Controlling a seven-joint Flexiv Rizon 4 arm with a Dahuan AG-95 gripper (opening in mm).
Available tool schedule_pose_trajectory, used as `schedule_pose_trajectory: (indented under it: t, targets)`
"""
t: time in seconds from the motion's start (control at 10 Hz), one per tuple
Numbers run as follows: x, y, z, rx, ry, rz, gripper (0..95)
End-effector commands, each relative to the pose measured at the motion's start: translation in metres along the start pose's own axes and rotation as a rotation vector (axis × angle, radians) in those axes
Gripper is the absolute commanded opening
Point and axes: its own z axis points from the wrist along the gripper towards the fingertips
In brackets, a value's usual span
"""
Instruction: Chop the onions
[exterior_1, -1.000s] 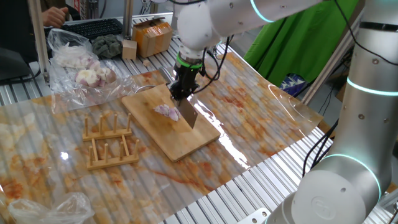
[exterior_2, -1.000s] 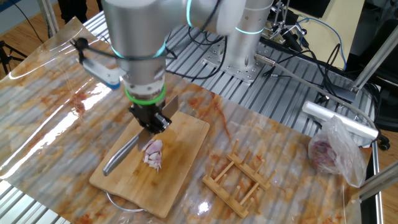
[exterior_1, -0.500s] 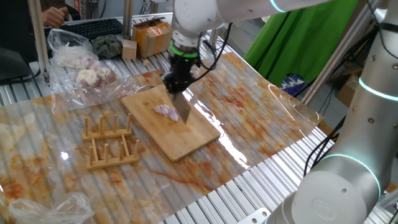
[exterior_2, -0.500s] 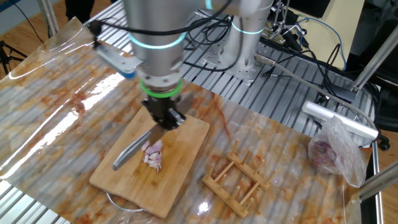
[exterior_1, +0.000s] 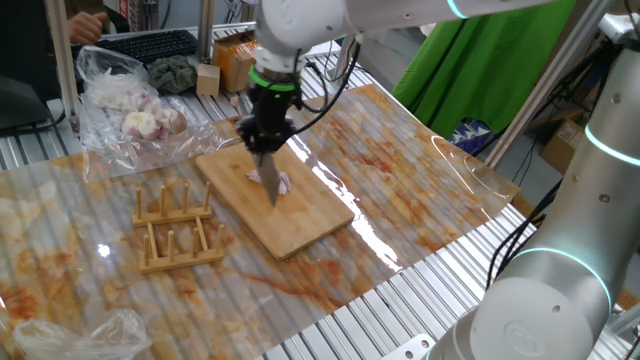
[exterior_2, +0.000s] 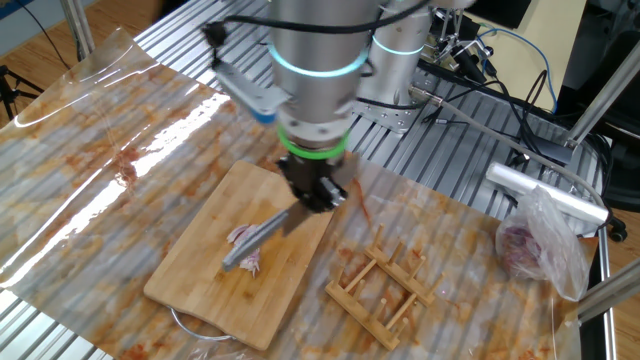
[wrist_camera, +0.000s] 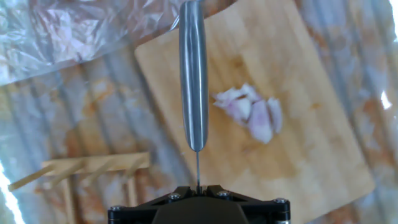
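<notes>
My gripper (exterior_1: 267, 140) is shut on the blade of a steel knife (exterior_1: 271, 183) over the wooden board (exterior_1: 300, 222). The onions (exterior_1: 283, 184), a small pale pink-white cluster of pieces, lie mid-board just right of the blade. In the other fixed view the gripper (exterior_2: 316, 193) holds the knife (exterior_2: 262, 238) slanting across the onions (exterior_2: 242, 234) on the board (exterior_2: 195, 285). In the hand view the knife (wrist_camera: 193, 81) points away from my gripper (wrist_camera: 198, 187), edge-on, with the onions (wrist_camera: 252, 112) right of it on the board (wrist_camera: 305, 149).
A wooden peg rack (exterior_1: 175, 228) stands left of the board, also seen in the other fixed view (exterior_2: 385, 285). A plastic bag of whole bulbs (exterior_1: 130, 100) lies at the back left. A cardboard box (exterior_1: 245, 55) sits behind. The table's front edge is near.
The gripper has swung the knife across the onions, from their far side toward the peg-rack side, and the blade has turned with it. The onion pieces stay on the board.
</notes>
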Motion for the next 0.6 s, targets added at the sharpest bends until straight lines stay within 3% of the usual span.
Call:
schedule_pose_trajectory:
  t: [0.1,0.4,0.6]
  targets:
    - [0.011,0.018,-0.002,0.0,0.007,0.024,0.0]
    - [0.018,0.035,0.004,0.0,0.007,0.051,0.0]
    - [0.018,0.035,0.004,0.01,0.005,0.05,0.0]
